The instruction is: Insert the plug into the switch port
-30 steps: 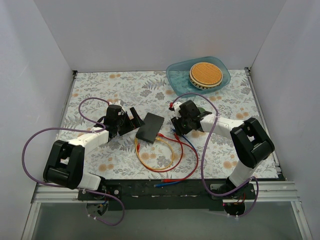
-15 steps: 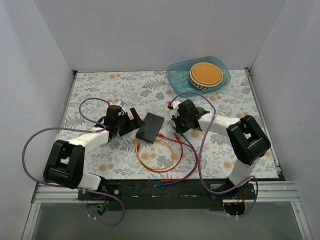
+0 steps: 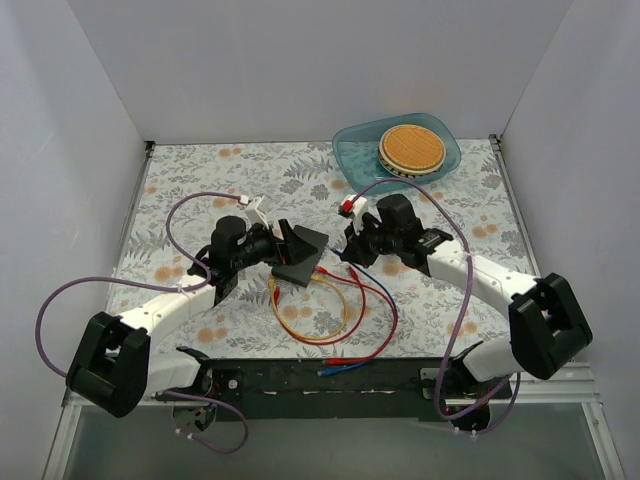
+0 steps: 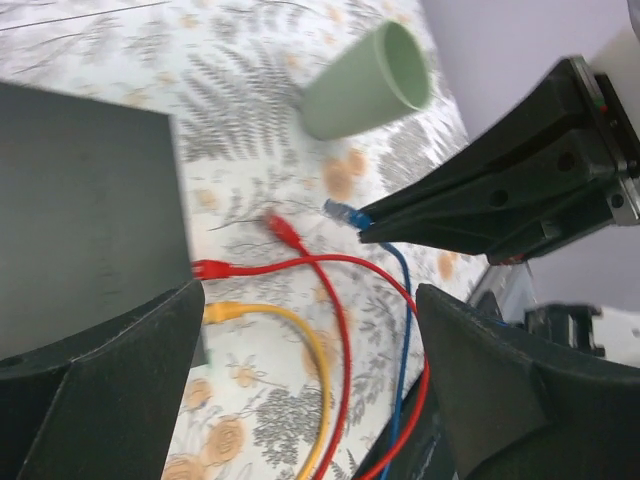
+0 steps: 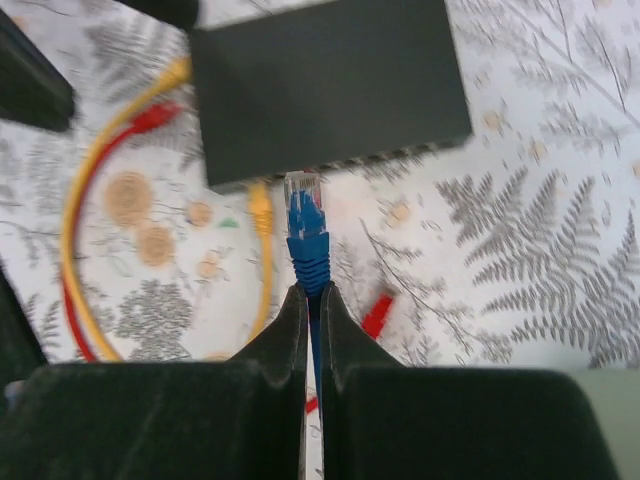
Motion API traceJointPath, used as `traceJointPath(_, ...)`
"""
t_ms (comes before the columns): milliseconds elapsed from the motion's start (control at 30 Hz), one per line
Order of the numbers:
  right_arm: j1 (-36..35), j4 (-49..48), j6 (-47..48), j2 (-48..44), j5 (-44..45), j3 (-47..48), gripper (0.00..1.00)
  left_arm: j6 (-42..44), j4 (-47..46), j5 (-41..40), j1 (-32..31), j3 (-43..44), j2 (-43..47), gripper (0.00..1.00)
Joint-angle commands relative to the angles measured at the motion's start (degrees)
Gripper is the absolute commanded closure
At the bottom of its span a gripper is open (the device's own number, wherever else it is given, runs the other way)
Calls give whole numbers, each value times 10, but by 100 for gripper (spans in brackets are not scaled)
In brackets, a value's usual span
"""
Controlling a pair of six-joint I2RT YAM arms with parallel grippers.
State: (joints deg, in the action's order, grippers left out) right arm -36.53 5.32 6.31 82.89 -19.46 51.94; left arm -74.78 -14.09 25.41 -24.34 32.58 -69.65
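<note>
You have the box (image 3: pixel 303 257) between both grippers — left gripper (image 3: pixel 286 243) at its left side, right gripper (image 3: pixel 351 246) just right, blue cable (image 3: pixel 332 370) trailing to the near edge.

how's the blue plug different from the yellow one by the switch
The blue plug is pinched in the right tool, while the yellow plug has no tool on it. The blue plug's whole clear tip shows just short of the switch, so it is not inserted; the yellow plug's front end meets that edge and looks seated. Both point at the same edge of the switch, side by side.
</note>
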Motion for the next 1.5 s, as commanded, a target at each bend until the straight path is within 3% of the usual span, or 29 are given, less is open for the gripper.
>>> traceJointPath(0, -7, -36, 37, -55, -138, -22, 99, 25, -77, 64, -32, -6, 23, 16)
traceJointPath(200, -7, -44, 36, -97, -183, -39, 99, 19, -115, 83, -47, -10, 28, 26)
traceJointPath(333, -7, -43, 35, -108, -183, -40, 99, 20, -118, 86, -53, -7, 24, 40)
traceJointPath(767, -7, -37, 36, -108, -185, -27, 99, 45, -120, 116, -70, -2, 8, 47)
traceJointPath(967, -7, -37, 33, -110, -189, -19, 99, 47, -112, 108, -79, 10, -10, 66)
traceJointPath(1133, -7, -37, 27, -107, -192, -17, 99, 42, -100, 85, -86, 20, -18, 100)
traceJointPath(1200, -11, -37, 17, -107, -171, -11, 99, 39, -76, 53, -87, 28, -18, 100)
traceJointPath(1233, -14, -38, 14, -107, -159, -10, 96, 38, -71, 45, -87, 31, -17, 100)
traceJointPath(1300, -29, -48, 10, -111, -120, -6, 80, 32, -61, 30, -87, 36, -18, 100)
traceJointPath(1333, -36, -48, 9, -113, -104, -5, 64, 27, -60, 27, -87, 38, -20, 100)
traceJointPath(1400, -62, -48, 14, -113, -52, 1, 55, 22, -57, 28, -87, 44, -22, 100)
traceJointPath(1467, -78, -48, 21, -106, -24, 8, 52, 17, -57, 31, -87, 47, -25, 100)
